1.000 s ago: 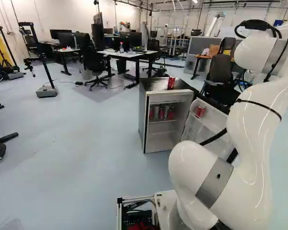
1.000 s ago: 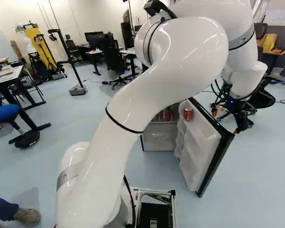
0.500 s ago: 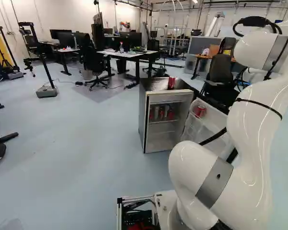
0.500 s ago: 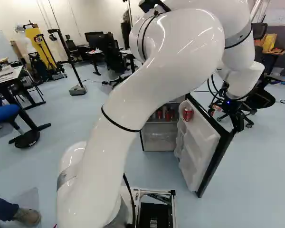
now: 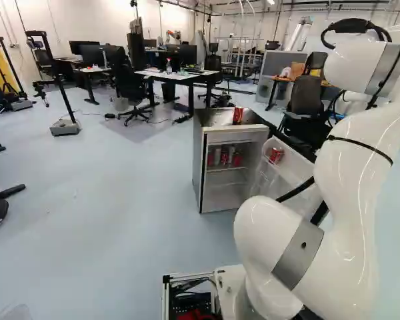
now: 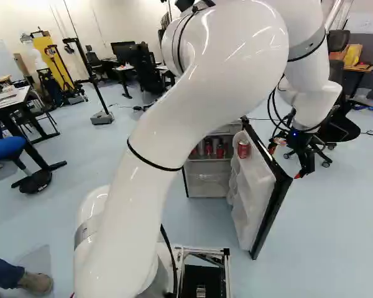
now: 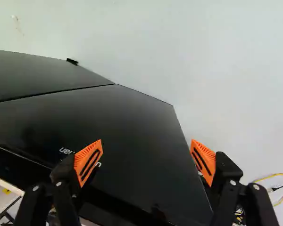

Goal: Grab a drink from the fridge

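Observation:
The gripper is at the outer side of the fridge door in the right base view. In the wrist view the gripper is open, the door's black outer face spreading ahead of and between its fingers; contact cannot be told. The small fridge stands with its door swung out. Several cans sit on an inner shelf. One red can is in the door's upper rack, and another red can stands on top of the fridge.
An office chair stands just beyond the gripper. Desks and more chairs are behind the fridge. A person's leg and shoe show at the lower left of the right base view. Cables lie beside the door in the wrist view.
The fridge door has swung a little inward, its can moving with it. My arm and gripper have shifted left in the right base view, along with the door. The base has not moved.

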Available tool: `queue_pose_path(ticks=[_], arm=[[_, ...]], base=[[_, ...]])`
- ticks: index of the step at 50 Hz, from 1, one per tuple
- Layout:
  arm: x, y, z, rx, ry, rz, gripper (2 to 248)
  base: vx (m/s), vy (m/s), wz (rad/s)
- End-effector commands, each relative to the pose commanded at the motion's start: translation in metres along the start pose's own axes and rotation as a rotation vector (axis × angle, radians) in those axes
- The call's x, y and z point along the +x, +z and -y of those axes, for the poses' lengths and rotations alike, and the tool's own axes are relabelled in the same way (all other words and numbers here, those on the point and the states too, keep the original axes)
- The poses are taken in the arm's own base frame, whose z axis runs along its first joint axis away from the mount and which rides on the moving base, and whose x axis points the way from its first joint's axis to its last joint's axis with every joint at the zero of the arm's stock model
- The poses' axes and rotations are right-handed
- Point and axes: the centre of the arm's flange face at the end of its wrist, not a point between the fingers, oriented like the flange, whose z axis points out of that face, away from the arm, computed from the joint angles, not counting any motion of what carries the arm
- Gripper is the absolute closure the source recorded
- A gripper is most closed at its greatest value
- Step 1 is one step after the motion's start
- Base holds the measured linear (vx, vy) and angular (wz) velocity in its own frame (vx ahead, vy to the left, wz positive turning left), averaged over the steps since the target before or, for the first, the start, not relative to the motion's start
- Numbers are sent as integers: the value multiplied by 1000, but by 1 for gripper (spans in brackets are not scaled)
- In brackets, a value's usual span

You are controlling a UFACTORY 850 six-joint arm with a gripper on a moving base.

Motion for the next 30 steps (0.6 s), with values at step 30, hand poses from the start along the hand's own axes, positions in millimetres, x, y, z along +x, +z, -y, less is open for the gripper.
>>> queue_pose_path(ticks=[30], arm=[[-25, 0, 8, -3, -13, 31, 3]], base=[[0, 0, 0]])
